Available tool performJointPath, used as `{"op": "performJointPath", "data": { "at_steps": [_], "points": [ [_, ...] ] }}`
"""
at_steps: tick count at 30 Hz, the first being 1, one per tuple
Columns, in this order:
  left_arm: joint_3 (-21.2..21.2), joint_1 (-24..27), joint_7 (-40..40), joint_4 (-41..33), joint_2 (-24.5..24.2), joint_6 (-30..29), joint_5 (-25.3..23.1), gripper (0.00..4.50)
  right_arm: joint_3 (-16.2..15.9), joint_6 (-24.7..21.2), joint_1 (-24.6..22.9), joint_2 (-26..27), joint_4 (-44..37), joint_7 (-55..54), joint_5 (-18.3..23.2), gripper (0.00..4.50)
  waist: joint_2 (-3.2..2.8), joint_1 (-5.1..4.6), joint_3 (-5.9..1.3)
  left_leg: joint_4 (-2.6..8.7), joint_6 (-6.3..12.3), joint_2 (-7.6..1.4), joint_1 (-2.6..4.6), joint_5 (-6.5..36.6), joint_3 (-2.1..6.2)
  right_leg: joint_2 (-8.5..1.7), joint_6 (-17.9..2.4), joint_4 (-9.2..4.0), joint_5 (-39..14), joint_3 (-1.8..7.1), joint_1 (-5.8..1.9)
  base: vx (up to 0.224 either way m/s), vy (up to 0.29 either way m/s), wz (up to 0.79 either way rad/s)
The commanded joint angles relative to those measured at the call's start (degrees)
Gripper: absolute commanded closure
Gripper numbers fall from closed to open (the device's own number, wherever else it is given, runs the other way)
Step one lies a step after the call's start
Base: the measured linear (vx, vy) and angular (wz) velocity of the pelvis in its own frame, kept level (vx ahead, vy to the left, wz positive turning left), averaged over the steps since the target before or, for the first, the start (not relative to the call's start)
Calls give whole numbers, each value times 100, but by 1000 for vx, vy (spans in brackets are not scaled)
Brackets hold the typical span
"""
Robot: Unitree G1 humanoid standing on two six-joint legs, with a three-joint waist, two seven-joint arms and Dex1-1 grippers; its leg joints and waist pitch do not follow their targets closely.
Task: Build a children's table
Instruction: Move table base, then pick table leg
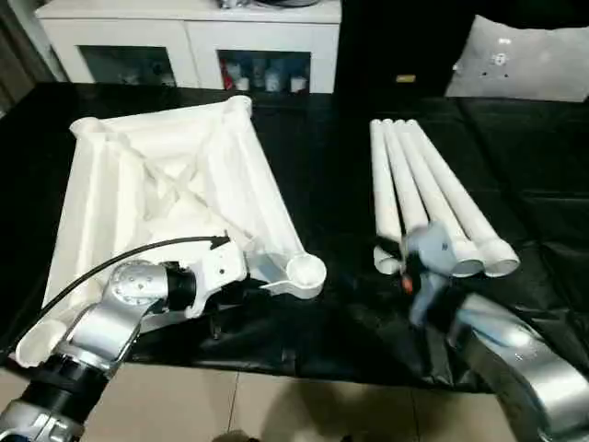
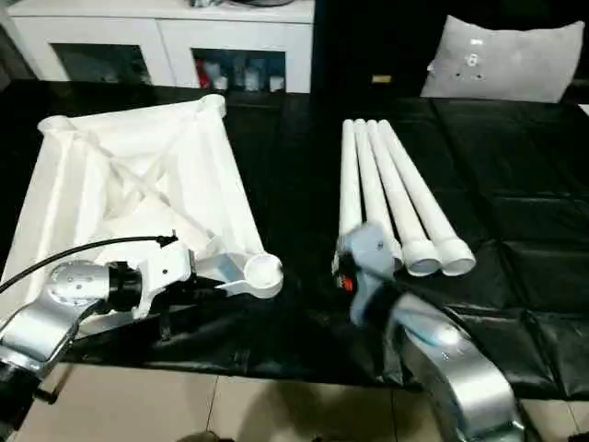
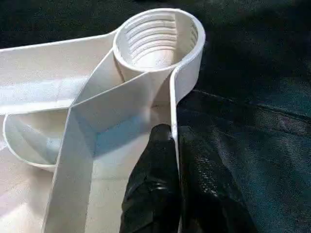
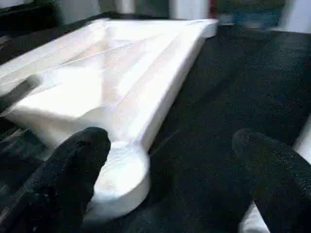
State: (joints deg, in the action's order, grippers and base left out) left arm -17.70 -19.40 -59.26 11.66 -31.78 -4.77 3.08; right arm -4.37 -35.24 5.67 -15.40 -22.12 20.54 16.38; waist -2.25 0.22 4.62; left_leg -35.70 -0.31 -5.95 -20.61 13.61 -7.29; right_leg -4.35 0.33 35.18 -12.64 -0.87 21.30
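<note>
The white table top (image 1: pixel 175 184) lies underside up on the black cover, its ribs and cross braces showing. My left gripper (image 3: pixel 175 141) is shut on the thin rim wall of the top, just left of the near-right corner socket (image 3: pixel 158 41), one black finger (image 3: pixel 153 184) on each side of the wall. Four white legs (image 1: pixel 423 184) lie side by side to the right, wide ends toward me. My right gripper (image 4: pixel 170 145) is open, fingers far apart and holding nothing. It hovers low over the cover beside the legs' near ends, facing that corner socket (image 4: pixel 121 170).
A white cabinet with glass doors (image 1: pixel 193 46) stands behind the table top. A white pillow-like pad (image 1: pixel 525 60) lies at the back right. The black cover's front edge (image 1: pixel 322 368) meets tan floor tiles. A black cable (image 1: pixel 120 258) runs along my left arm.
</note>
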Motion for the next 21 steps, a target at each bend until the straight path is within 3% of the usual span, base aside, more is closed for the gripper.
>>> {"op": "performJointPath", "data": {
  "at_steps": [1, 4, 6, 7, 8, 10, 14, 16, 21],
  "points": [
    [-6, -60, 42, -77, 86, 176, -3, 405, 113, -213, 310, 143, 161, -551, -315, 0, 10, 6, -406, 459, 428, -569, 61, -117, 147, -417, -1890, -240, 429, 200, -227, 0, 0, 0],
    [124, -33, 21, -238, 81, 47, 163, 384, 61, -560, 805, 329, 438, -1134, -677, 0, -7, -6, -417, 457, 296, -543, 58, -232, 142, -402, -1855, -217, 586, 196, -233, 0, 0, 0],
    [305, 63, 112, -538, 91, -232, 371, 374, 271, -1374, 1257, 583, 761, -1465, -559, 0, -37, 0, -431, 446, 264, -533, 59, -271, 140, -410, -1853, -198, 676, 200, -238, 0, 0, 0],
    [426, 119, 170, -736, 107, -419, 514, 364, 404, -1939, 1544, 703, 991, -1549, -433, 0, 1, -25, -423, 448, 223, -519, 44, -228, 144, -403, -1900, -204, 659, 202, -254, 0, 0, 0],
    [489, 141, 193, -848, 122, -527, 599, 357, 466, -2175, 1699, 737, 1130, -1559, -368, 0, -1, -15, -430, 442, 185, -511, 44, -206, 138, -411, -1937, -196, 594, 201, -261, 0, 0, 0],
    [569, 162, 255, -1006, 134, -662, 655, 341, 554, -2046, 1908, 780, 1396, -1507, -228, 0, 1, 5, -418, 438, 144, -519, 27, -173, 110, -411, -1904, -203, 586, 211, -257, 0, 0, 0],
    [780, 349, 531, -1700, 135, -1280, 810, 315, 672, -1955, 2680, 771, 2469, -1844, -587, 0, -1, -4, -414, 434, 74, -514, 16, -213, 99, -399, -1885, -186, 621, 208, -243, 0, 0, 0],
    [812, 450, 679, -2025, 134, -1536, 834, 297, 671, -1958, 2924, 728, 2827, -1887, -696, 0, 15, -2, -389, 448, -35, -513, 8, 21, 90, -392, -1853, -211, 289, 212, -246, 0, 0, 0],
    [758, 746, 996, -2732, 119, -2086, 801, 269, 674, -2064, 3234, 666, 3369, -1961, -755, 0, 35, 10, -371, 457, -39, -517, -4, 172, 76, -379, -1765, -242, 5, 215, -237, 0, 0, 0]
  ]
}}
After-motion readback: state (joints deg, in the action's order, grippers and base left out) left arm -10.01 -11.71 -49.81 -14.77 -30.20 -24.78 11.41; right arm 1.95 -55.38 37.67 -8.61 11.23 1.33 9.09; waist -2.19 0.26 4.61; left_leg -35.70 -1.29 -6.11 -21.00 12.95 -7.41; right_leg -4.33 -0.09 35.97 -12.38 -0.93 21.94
